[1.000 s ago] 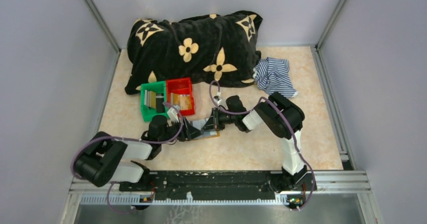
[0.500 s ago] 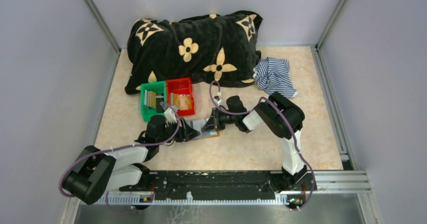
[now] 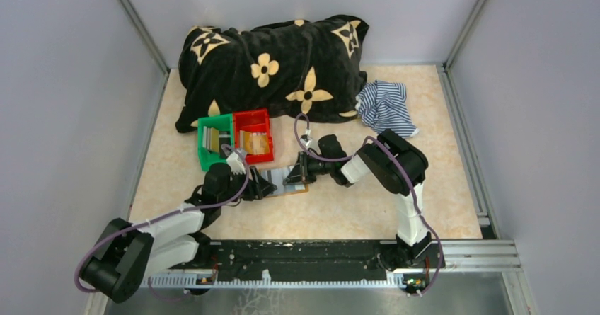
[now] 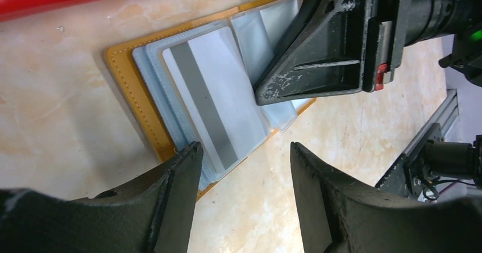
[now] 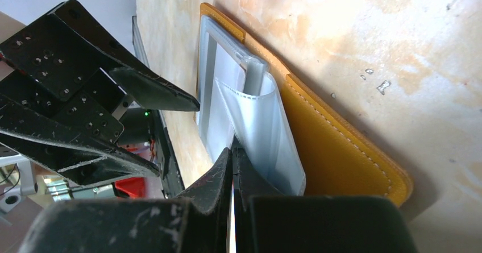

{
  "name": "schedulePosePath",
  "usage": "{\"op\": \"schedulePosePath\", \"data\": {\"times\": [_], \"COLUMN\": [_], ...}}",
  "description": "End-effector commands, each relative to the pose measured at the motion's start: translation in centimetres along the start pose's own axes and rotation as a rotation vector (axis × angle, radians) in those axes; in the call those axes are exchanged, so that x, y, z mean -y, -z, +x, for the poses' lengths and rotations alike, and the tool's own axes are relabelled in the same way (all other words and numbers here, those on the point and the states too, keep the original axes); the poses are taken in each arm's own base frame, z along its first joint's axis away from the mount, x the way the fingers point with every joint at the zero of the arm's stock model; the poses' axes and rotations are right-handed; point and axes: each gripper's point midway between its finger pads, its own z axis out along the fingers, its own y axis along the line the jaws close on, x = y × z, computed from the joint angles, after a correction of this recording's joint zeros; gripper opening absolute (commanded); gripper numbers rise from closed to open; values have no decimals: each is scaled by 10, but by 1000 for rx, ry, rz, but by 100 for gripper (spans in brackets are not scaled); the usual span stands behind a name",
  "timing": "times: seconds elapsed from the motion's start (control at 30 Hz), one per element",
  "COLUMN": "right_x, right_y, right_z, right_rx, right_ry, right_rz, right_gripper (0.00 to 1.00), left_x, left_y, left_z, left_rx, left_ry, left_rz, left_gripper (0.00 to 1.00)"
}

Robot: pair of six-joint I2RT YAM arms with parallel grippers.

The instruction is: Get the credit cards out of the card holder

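Note:
The tan-orange card holder (image 3: 296, 185) lies open on the table just in front of the bins. In the left wrist view its orange edge (image 4: 122, 74) frames clear sleeves, and a whitish credit card with a grey stripe (image 4: 213, 108) sits in the top sleeve. My left gripper (image 4: 244, 150) is open and empty, low over the holder's near edge, one finger (image 4: 182, 173) over the sleeves. My right gripper (image 5: 233, 150) is shut, its tips pressed among the clear sleeves (image 5: 261, 128) at the holder's fold (image 5: 335, 150). It also shows in the left wrist view (image 4: 318, 65).
A green bin (image 3: 209, 152) and a red bin (image 3: 263, 121) with flat cards in them stand just behind the holder. A black flowered blanket (image 3: 272, 67) lies at the back, and a striped blue-white cloth (image 3: 385, 106) at the back right.
My left arm's elbow has swung down and to the left, and its gripper has drawn back slightly from the holder. The right gripper has stayed on the sleeves.

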Motion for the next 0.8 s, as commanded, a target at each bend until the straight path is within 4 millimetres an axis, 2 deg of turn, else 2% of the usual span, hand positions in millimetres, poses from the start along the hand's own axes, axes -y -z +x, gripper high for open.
{"op": "schedulePosePath", "data": {"times": [0.0,0.23,0.27,0.33,0.37,0.53,0.63,0.77], "right_x": [-2,-4,-5,-7,-9,-11,-9,-10], "right_y": [-3,-2,-2,-2,-2,-2,-3,-5], "right_z": [2,2,2,1,0,0,1,-1], "right_rx": [-2,-5,-3,0,2,3,4,10], "right_ry": [27,32,33,34,36,33,29,26], "right_rz": [-16,-20,-22,-29,-35,-48,-49,-63], "right_gripper": [0,0,3,20,24,37,39,32], "left_x": [-12,-11,-11,-12,-12,-12,-12,-11], "left_y": [0,-6,-7,-8,-8,-9,-9,-9], "left_z": [3,12,13,16,16,18,20,20], "left_rx": [-11,-38,-42,-53,-55,-65,-69,-71], "left_ry": [-13,17,17,21,20,25,30,32], "left_rz": [-52,-22,-20,-19,-15,-12,-12,-8], "left_gripper": [65,64,64,64,64,64,64,64]}}
